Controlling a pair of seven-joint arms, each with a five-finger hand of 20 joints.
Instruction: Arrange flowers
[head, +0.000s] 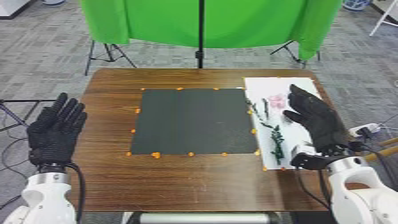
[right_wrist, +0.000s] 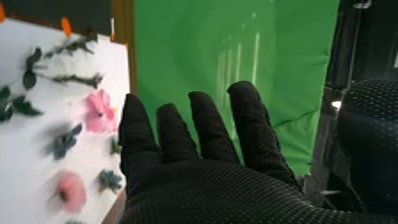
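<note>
right now the flowers lie loose on a white sheet (head: 266, 86) along the right side of the brown wooden table (head: 178, 192). in the head view, pink flowers (head: 277, 101) sit toward the sheet's far half, with dark green sprigs (head: 277, 142) stretching nearer along its left part. the right wrist view shows two pink blooms lying apart from each other, one (right_wrist: 99, 111) near the sheet's edge and the other (right_wrist: 71, 190) farther in from it. small blue-grey flowers (right_wrist: 67, 141) lie around them, and leafy green stems are scattered beside them on the white.

the right hand (head: 318, 117) is over the right part of the sheet, just beside the pink flowers. its fingers (right_wrist: 253, 120) are straight and spread, with gaps between them, the thumb stands well away, and it pinches nothing. the left hand (head: 55, 137) is off the left edge of the table, with its fingers straight and close together, holding nothing.

a dark square mat (head: 191, 120) lies in the middle of the table, left of the sheet, with orange bits (head: 155, 155) around its edges. behind the table hangs a green cloth (head: 249, 25), with a black pole (head: 201, 45) standing in front of it.
</note>
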